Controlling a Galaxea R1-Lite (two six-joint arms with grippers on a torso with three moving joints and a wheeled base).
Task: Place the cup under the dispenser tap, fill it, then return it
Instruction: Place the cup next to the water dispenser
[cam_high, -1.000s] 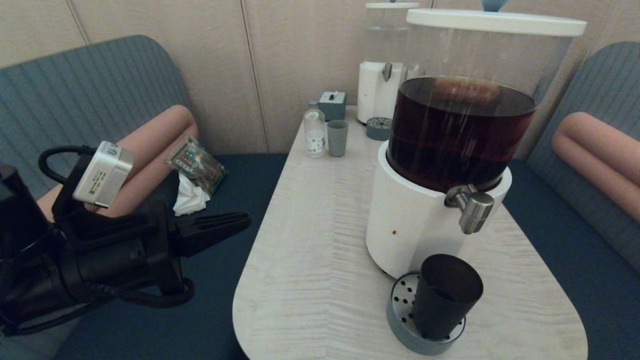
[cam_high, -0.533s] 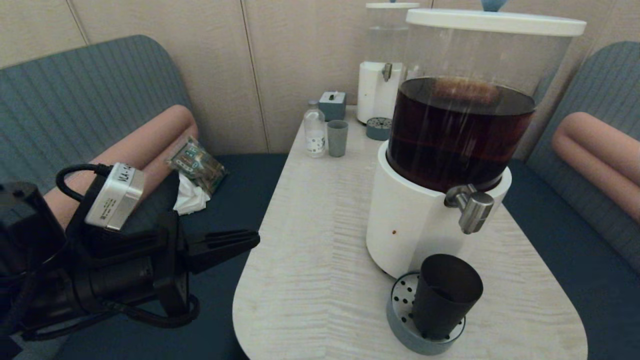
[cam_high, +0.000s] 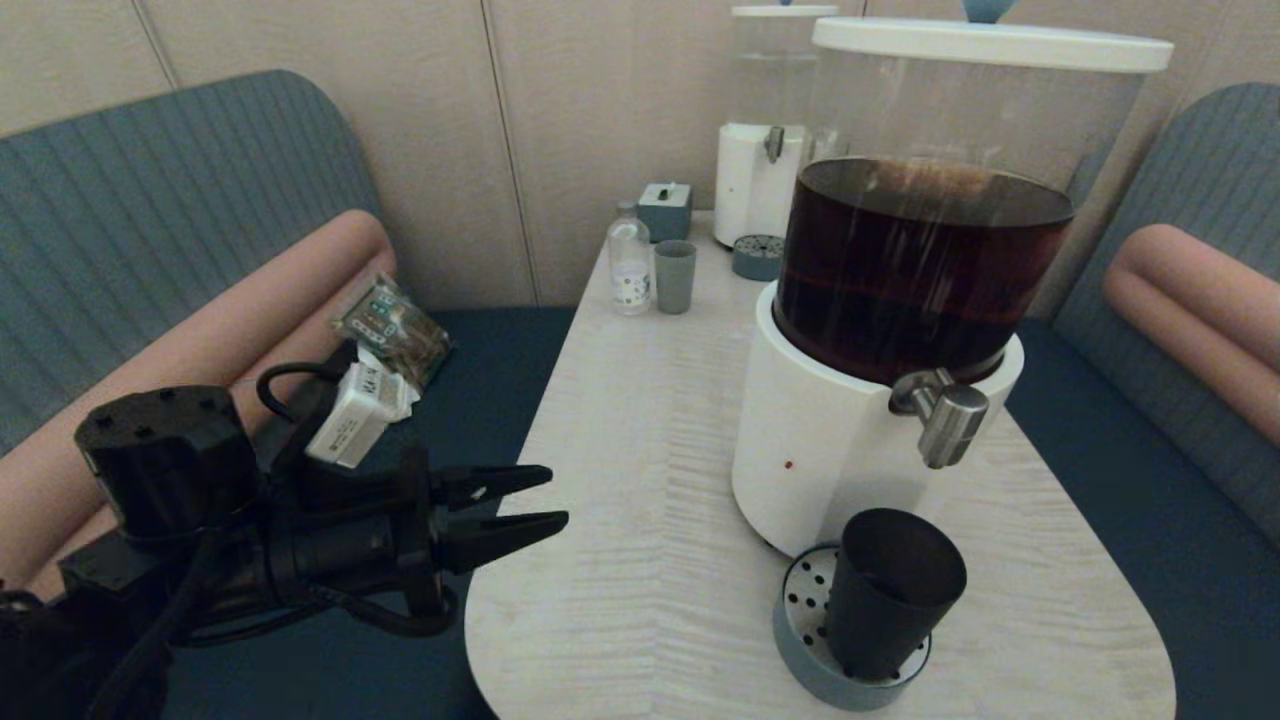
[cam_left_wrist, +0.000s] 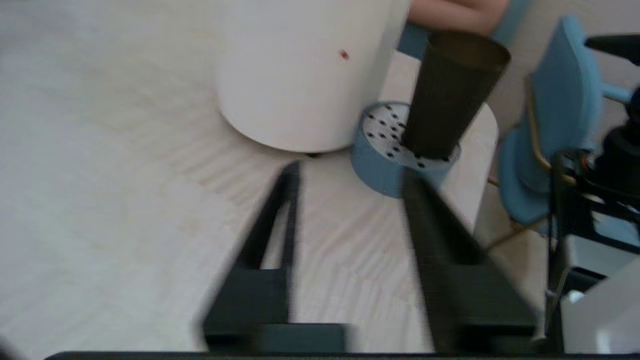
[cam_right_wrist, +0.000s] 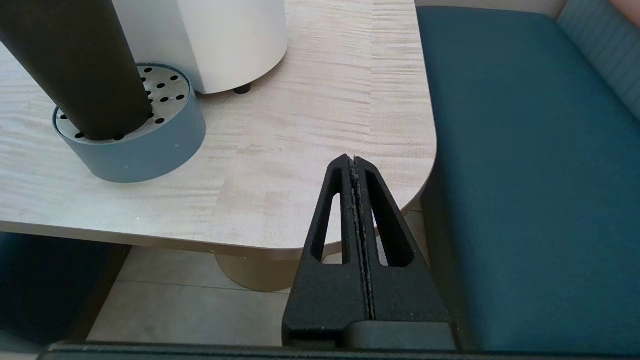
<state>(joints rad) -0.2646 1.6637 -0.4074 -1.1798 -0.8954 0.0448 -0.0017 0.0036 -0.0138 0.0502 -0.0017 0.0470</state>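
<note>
The matte black cup (cam_high: 890, 600) stands upright on the round blue-grey drip tray (cam_high: 805, 660), just below the brushed-steel dispenser tap (cam_high: 945, 418) of the big white-based dispenser (cam_high: 830, 440) holding dark brown liquid. The cup (cam_left_wrist: 450, 100) and drip tray (cam_left_wrist: 380, 160) also show in the left wrist view. My left gripper (cam_high: 555, 500) hovers at the table's left edge, open and empty, pointing right toward the cup, well short of it. My right gripper (cam_right_wrist: 352, 160) is shut and empty, low off the table's near right corner; the cup (cam_right_wrist: 80, 70) shows there too.
At the table's far end stand a smaller clear-liquid dispenser (cam_high: 765, 150), a pale grey-blue tumbler (cam_high: 675, 277), a small bottle (cam_high: 629, 262) and a grey box (cam_high: 665, 210). A snack packet and tissue (cam_high: 390, 345) lie on the bench seat left of the light wood table (cam_high: 620, 480).
My left arm has moved right and down toward the table's edge, and its fingers have parted from shut to open. The cup and dispenser have not moved.
</note>
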